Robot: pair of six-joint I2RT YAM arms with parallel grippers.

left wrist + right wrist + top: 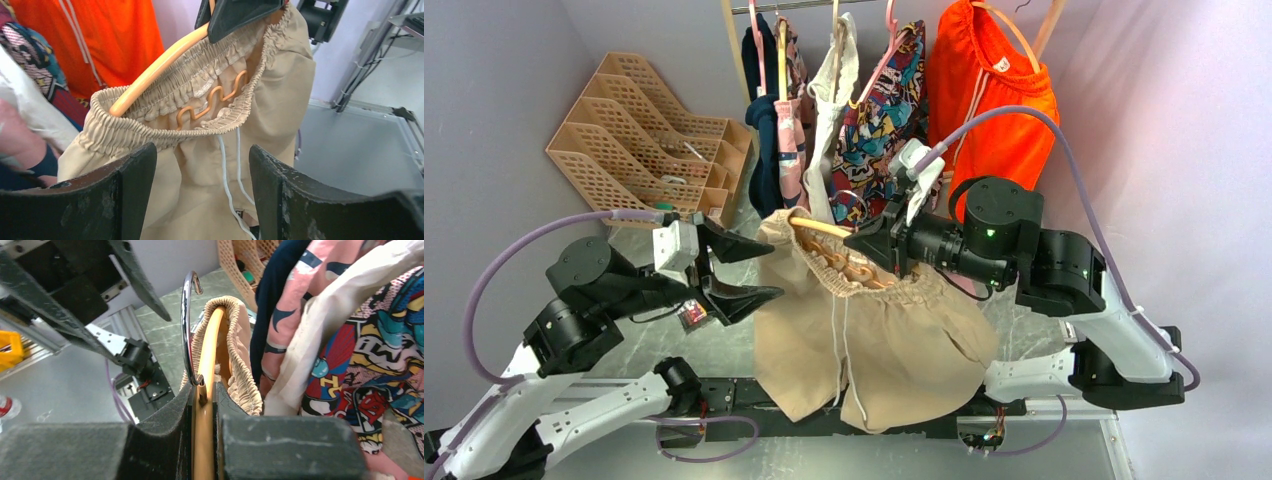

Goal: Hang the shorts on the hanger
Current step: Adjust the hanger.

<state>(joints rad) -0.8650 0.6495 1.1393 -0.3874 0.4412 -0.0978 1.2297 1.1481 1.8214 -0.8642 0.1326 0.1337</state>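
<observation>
Black fingers of the right gripper [204, 392] fill the foreground of the right wrist view, pinched shut on the hanger [206, 440] just below its metal hook [186, 330]. Holding at the neck keeps both hanger ends free for cloth and leaves the hook clear.

Shorts [874, 340]: hanging off the hanger in mid-air, above the near table edge, between the two arms. The legs and the white drawstring [225, 175] drop straight down.

Waistband [190, 82]: gathered around the hanger. The wavy lower bar [215, 97] sits inside the waist opening. The far hanger tip lies right at the elastic rim; I cannot tell whether it is tucked under or resting on top.

Left gripper [764, 268]: fingers spread wide, holding nothing, just beside the shorts' edge and not touching. It faces the waistband squarely, well placed to tug the elastic if needed.

Judgement: shorts are essentially on. The weak point is that far tip, where the band could slip off if the hanger tilts.
</observation>
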